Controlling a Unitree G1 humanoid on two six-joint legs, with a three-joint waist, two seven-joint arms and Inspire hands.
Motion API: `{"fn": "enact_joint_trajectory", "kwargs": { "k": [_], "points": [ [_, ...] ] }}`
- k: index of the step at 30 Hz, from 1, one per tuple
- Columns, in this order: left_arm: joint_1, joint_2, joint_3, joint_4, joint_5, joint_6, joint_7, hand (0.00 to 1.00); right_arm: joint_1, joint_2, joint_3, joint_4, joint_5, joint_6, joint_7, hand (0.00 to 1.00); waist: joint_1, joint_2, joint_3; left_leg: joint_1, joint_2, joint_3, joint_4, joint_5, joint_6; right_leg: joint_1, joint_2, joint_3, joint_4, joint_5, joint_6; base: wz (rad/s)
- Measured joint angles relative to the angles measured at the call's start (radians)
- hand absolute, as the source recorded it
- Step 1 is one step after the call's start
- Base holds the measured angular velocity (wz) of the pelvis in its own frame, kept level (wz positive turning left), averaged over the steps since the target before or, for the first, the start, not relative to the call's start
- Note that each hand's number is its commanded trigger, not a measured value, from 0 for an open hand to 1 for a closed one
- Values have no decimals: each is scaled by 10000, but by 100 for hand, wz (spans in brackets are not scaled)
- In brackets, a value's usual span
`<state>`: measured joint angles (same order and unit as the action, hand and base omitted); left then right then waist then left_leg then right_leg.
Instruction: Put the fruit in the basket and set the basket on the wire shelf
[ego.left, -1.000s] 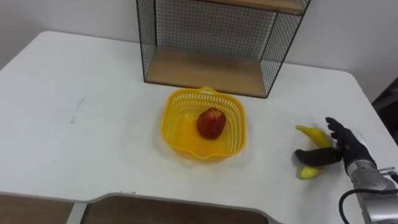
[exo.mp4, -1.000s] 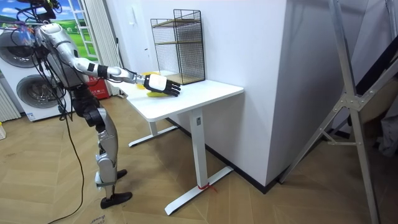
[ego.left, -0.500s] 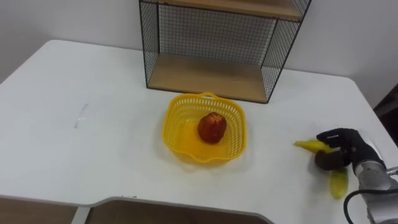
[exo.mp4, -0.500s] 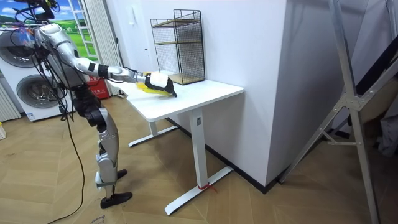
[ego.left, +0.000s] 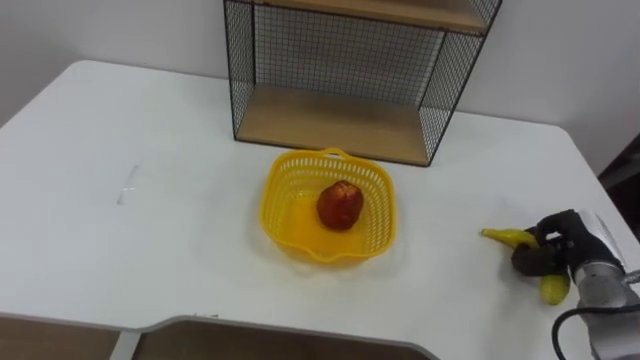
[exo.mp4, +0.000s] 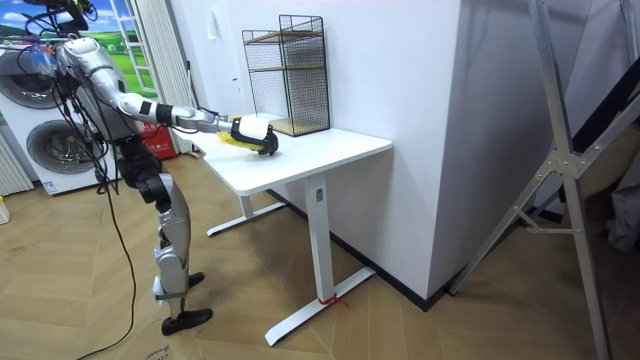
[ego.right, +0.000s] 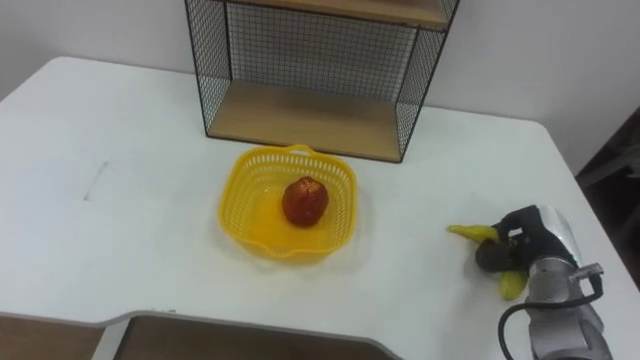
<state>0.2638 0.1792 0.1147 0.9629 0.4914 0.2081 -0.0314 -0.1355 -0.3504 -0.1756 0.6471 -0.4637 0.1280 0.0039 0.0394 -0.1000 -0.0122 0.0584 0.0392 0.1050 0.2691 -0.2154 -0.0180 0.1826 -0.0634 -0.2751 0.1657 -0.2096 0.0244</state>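
White table (ego.left: 150, 250) in the left eye view: a yellow basket (ego.left: 275, 190) sits mid-table with a red apple (ego.left: 340, 204) inside, the wire shelf (ego.left: 340, 120) just beyond it. Near right, the right hand (ego.left: 560, 245) has its fingers curled round a banana (ego.left: 505, 237), well apart from the basket. Right eye view: the banana's ends poke out of the fist. Room view: the robot stands at the table's end, right arm stretched over it

The right robot hand (ego.left: 562, 246) has dark fingers, a white back, a silver wrist and a black cable.
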Motion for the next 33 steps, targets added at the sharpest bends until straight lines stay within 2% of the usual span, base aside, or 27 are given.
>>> {"fn": "enact_joint_trajectory", "kwargs": {
  "k": [1, 2, 4, 5, 6, 8, 11, 13, 16, 20, 26, 28, 33],
  "points": [
    [-10, -3, -20, -4, -49, -1, -2, 0, 108, 63, 24, -452, -88, 157, 17, 100, -14, 37, -4, -34, 12, 70, -5, 4, -1, -93, 9, 137, 46, 2, -3, -18],
    [-17, -4, -127, -2, -69, -2, 1, 0, 253, 125, 156, -1023, -206, 267, 106, 100, 12, 88, 32, -62, 21, 163, -16, 4, 1, -144, 9, 241, 79, 3, -5, -21],
    [-91, -18, -287, 3, -92, -10, -1, 0, 560, 140, 580, -1976, -204, 340, 236, 100, -13, 129, 46, -127, 21, 258, -45, 7, 7, -281, -19, 293, 181, 3, -3, -16],
    [-139, -16, -347, 4, -95, -29, 0, 0, 657, 147, 709, -2291, -200, 375, 268, 100, -15, 170, 90, -140, 20, 284, -77, 9, 9, -316, -28, 318, 210, 3, -2, -16],
    [-207, -19, -404, 5, -95, -116, -2, 0, 800, 238, 871, -2968, -192, 381, 353, 100, -1, 211, 132, -154, 15, 361, -198, 22, 28, -441, -34, 398, 217, 5, 1, -18],
    [-161, -18, -392, 4, -82, -271, -7, 0, 920, 447, 946, -4078, -162, 384, 439, 100, -35, 299, 140, -240, 10, 419, -235, 29, 38, -584, -41, 450, 212, 9, 7, -12],
    [-182, -9, -398, 13, -86, -450, 10, 0, 962, 554, 953, -5910, 120, 267, 401, 100, -26, 342, 142, -310, 7, 417, -166, 33, 44, -644, -41, 456, 223, 16, 16, 1],
    [-110, -14, -409, 14, -84, -635, 11, 0, 925, 538, 954, -6989, 350, -34, 337, 100, -34, 269, 142, -290, 6, 345, -173, 34, 43, -609, -31, 481, 221, 16, 16, 7],
    [-16, -19, -401, 12, -81, -808, 13, 0, 673, 537, 954, -7662, 660, -306, 332, 100, -13, 137, 166, -285, 8, 310, -191, 33, 41, -619, -22, 496, 197, 16, 16, 6],
    [-42, -54, -402, 9, -83, -830, 23, 0, 581, 544, 1174, -8561, 593, -304, 365, 100, 22, 100, 182, -445, 6, 322, -207, 32, 40, -729, -27, 466, 202, 17, 17, 0],
    [-308, -150, -426, 3, -80, -835, 85, 0, 578, 582, 1728, -9052, 470, -289, 643, 100, 249, 199, 188, -573, 13, 352, -172, 32, 40, -849, -29, 445, 233, 27, 15, 0],
    [-399, -185, -502, 9, -93, -839, 62, 0, 578, 588, 2018, -9052, 221, -277, 889, 100, 440, 291, 143, -502, 13, 383, -198, 32, 42, -827, -34, 477, 255, 32, 15, -5],
    [-445, -185, -612, 34, -89, -840, -8, 0, 400, 640, 2482, -9067, -69, -261, 1424, 100, 594, 354, 120, -460, 12, 383, -297, 42, 46, -802, -39, 468, 271, 32, 16, 0]
  ]
}}
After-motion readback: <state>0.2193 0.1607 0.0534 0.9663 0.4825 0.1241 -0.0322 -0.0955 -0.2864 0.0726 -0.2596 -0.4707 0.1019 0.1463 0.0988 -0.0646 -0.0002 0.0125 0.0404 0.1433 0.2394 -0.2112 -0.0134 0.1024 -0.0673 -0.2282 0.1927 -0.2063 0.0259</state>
